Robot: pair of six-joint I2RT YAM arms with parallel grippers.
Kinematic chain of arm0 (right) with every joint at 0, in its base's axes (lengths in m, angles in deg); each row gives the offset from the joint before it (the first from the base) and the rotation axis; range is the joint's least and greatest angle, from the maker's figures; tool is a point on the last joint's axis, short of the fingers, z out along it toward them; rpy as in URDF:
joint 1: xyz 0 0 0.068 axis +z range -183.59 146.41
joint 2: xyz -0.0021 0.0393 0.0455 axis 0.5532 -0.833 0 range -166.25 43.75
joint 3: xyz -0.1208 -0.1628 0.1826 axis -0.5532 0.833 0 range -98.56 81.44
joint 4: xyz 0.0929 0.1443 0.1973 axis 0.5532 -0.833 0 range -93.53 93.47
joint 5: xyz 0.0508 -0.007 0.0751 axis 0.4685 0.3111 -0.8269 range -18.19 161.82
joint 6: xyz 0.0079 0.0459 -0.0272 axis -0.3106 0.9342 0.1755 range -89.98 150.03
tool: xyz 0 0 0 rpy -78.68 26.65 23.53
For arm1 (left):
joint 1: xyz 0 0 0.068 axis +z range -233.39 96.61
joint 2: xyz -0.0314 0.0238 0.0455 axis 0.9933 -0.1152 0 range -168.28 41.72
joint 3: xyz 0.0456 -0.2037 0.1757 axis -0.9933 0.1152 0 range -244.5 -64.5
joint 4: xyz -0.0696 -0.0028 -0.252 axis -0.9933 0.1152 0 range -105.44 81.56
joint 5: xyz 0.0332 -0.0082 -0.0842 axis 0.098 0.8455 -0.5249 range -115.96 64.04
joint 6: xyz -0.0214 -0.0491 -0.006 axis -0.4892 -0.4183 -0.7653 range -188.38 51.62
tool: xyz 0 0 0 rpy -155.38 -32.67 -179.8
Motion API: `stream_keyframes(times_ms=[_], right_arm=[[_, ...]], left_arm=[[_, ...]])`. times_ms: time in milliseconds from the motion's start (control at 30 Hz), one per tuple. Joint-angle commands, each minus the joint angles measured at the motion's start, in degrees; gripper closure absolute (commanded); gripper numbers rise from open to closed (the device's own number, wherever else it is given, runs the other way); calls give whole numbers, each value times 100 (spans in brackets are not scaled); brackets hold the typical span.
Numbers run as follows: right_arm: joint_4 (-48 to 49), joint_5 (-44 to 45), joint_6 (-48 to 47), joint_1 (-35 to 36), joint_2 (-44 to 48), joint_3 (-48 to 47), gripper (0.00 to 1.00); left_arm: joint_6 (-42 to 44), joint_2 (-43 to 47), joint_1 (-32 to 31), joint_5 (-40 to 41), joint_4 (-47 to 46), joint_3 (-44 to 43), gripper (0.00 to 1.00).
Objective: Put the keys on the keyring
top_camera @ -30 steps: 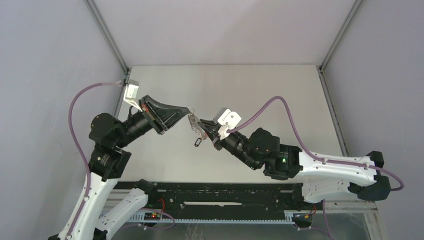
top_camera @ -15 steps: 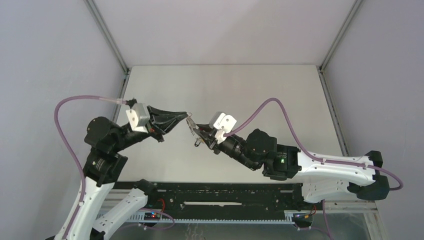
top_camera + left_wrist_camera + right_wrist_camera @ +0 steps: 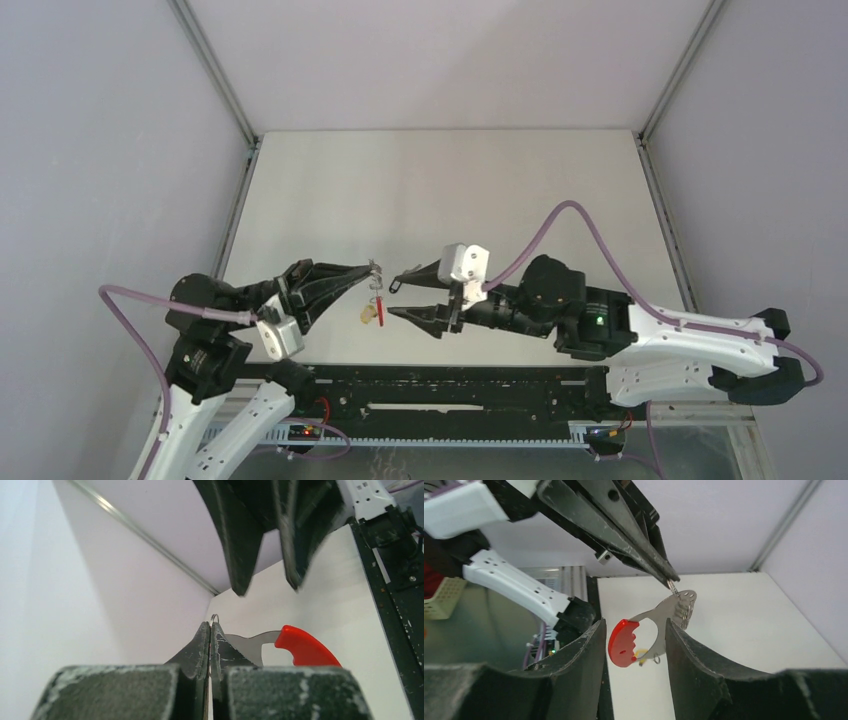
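No legible text, labels, brand marks or numbers in any of the three views. Closest thing to a sign is a small green indicator light (image 3: 598,321), lit, on the black joint housing of the right arm (image 3: 575,335), seen from the top camera. Anything printed beside it is too small to read.

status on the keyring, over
Left claw shut on keyring wire loop, keyring hanging. Right claw open, close beside it. Yellow-tagged key just below. Nothing blocking.
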Motion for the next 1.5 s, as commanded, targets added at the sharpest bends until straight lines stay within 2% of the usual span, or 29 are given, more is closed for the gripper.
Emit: stream_keyframes(times_ms=[0, 300, 433, 567, 833, 1100, 1167, 1200, 1300, 1400, 1433, 1467], right_arm=[[-247, -983, 68, -256, 442, -246, 45], [-377, -1891, -806, -581, 364, -246, 48], [-242, -2363, -1166, -542, 359, -248, 51], [-172, -2459, -1403, -419, 331, -247, 53], [-101, -1822, -1747, -147, 127, -252, 60], [158, -1293, -1872, -26, 7, -247, 68], [187, -1288, -1853, -18, 7, -256, 72], [192, -1280, -1846, -9, 0, -254, 77], [193, -1249, -1818, 1, 16, -255, 100], [111, -1229, -1781, 18, 48, -251, 100], [74, -1207, -1773, 18, 65, -247, 100], [21, -1207, -1762, 18, 89, -246, 100]], left_arm=[[963, 166, -44, -792, -190, 135, 100], [1363, 281, -244, -1366, 129, 52, 100], [1313, 236, -395, -1433, 189, -77, 100], [1142, 154, -459, -1447, 210, -137, 100], [589, -69, -493, -1444, 208, -371, 100], [404, -64, -551, -1400, 147, -367, 100], [375, -56, -550, -1393, 148, -358, 100], [370, -44, -549, -1391, 147, -351, 100], [352, -35, -556, -1359, 147, -324, 100], [297, -15, -564, -1313, 148, -306, 100], [223, -9, -560, -1284, 147, -306, 96], [130, -7, -564, -1244, 158, -318, 80]])
